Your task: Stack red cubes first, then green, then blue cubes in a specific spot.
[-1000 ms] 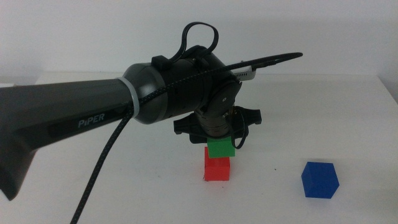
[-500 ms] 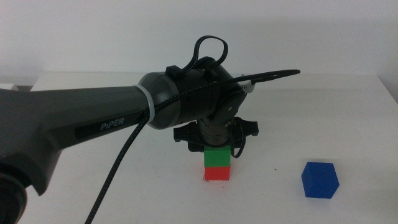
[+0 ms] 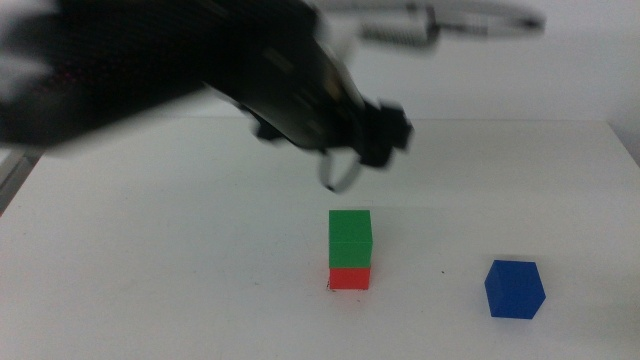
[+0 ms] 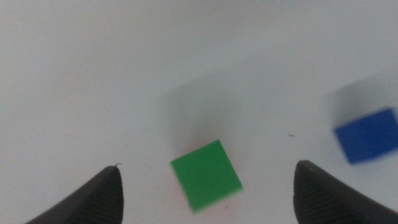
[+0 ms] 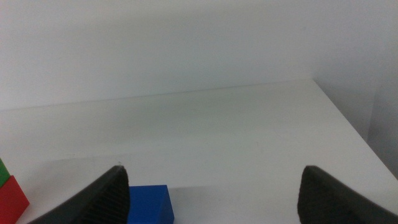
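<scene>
The green cube [image 3: 350,238] sits squarely on the red cube [image 3: 349,278] near the table's middle front. My left gripper [image 3: 376,140] hovers blurred well above the stack, open and holding nothing. In the left wrist view the green cube [image 4: 206,175] lies below the open left gripper [image 4: 208,167], hiding the red one, and the blue cube [image 4: 368,135] lies off to one side. The blue cube [image 3: 514,289] rests alone on the table, right of the stack. My right gripper [image 5: 212,168] waits part open well above the table, with the blue cube [image 5: 148,202] and the red cube [image 5: 12,199] ahead of it.
The white table [image 3: 180,250] ends at a pale wall behind, and its right edge [image 3: 625,150] shows at the far right. The left arm [image 3: 150,70] spans the upper left of the middle view.
The left gripper has let go of the green cube on the red cube and risen fast, up and away from the stack. The blue cube has not moved.
</scene>
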